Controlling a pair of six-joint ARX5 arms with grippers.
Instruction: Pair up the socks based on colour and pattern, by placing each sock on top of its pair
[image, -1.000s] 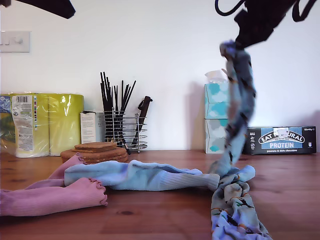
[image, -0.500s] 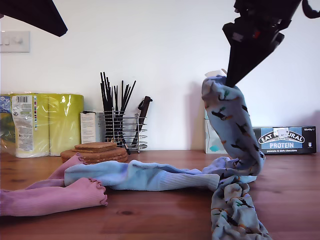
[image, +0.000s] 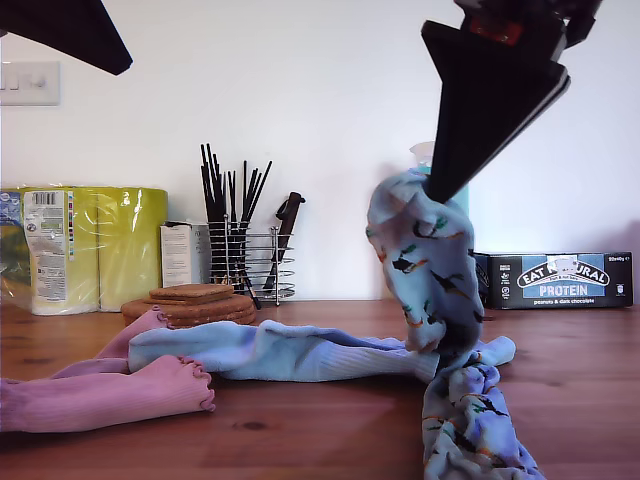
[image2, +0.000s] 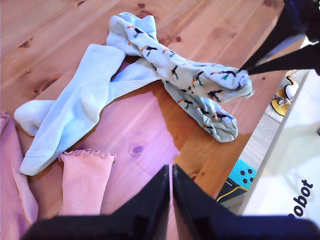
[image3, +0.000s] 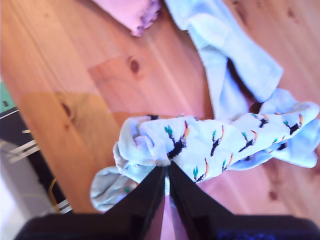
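1. My second gripper: fingers pinch the bunched end of one toucan sock, holding it over the wooden surface at the exterior view's right.
2. That sock hangs limp and folded; its lower end trails onto the second toucan sock lying flat.
3. Judged light, soft and floppy, not fragile. It will drape and bunch, so a pinch at one end suits it.
4. My first gripper: fingers pressed together, empty, high above the surface.
5. Plain blue socks lie crossed mid-surface; pink frilly socks at the exterior view's left. Cuffs look the easiest hold.
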